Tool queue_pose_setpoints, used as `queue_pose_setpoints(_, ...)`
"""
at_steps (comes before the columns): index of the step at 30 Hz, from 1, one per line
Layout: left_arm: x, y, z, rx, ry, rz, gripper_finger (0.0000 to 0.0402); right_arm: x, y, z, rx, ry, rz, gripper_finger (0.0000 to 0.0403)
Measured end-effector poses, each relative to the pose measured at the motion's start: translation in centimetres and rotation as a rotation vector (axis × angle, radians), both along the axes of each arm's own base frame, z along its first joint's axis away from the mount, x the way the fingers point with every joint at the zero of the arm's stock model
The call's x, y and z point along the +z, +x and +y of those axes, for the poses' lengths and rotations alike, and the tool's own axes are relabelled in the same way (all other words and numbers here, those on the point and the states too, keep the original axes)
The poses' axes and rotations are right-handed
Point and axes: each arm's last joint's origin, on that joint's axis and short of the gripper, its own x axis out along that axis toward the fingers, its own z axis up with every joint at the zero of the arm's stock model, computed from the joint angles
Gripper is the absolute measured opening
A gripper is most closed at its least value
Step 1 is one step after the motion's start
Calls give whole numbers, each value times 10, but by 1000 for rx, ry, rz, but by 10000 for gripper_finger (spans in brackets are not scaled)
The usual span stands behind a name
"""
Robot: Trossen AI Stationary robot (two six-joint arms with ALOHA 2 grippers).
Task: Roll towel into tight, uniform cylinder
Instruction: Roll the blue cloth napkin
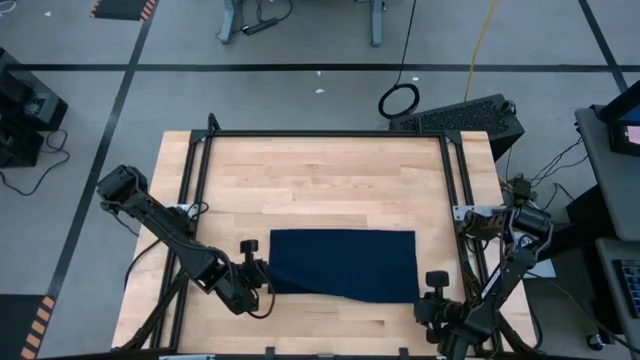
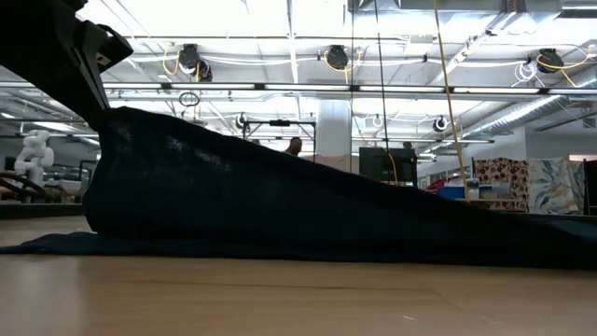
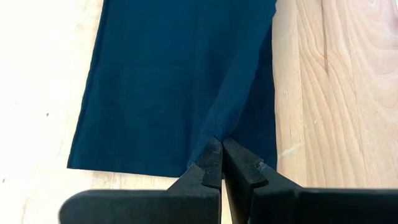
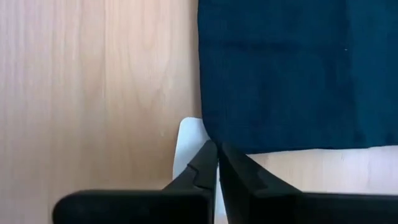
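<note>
Towel (image 1: 345,262) edge pinched by left gripper (image 3: 221,144).

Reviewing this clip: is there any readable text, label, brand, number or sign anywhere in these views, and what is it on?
No readable text in any view.
The towel is plain navy, with no print showing.
The white tag by the right hand looks blank from here.
The left hand, shut on the towel's edge, bears no marking.
The table is bare wood.
The monitor at the right edge glows, but nothing on it is legible.
</note>
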Motion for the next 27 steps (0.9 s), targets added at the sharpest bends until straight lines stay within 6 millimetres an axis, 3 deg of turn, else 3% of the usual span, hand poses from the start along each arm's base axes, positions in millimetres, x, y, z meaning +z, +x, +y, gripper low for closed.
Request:
queue_pose_setpoints(14,0,0,1,-7,33,-14,5,32,-2,-8,-12,101,-22,1)
queue_pose_setpoints(27,4,6,-4,-28,1,-75,5,34,0,-5,-39,142,-69,3)
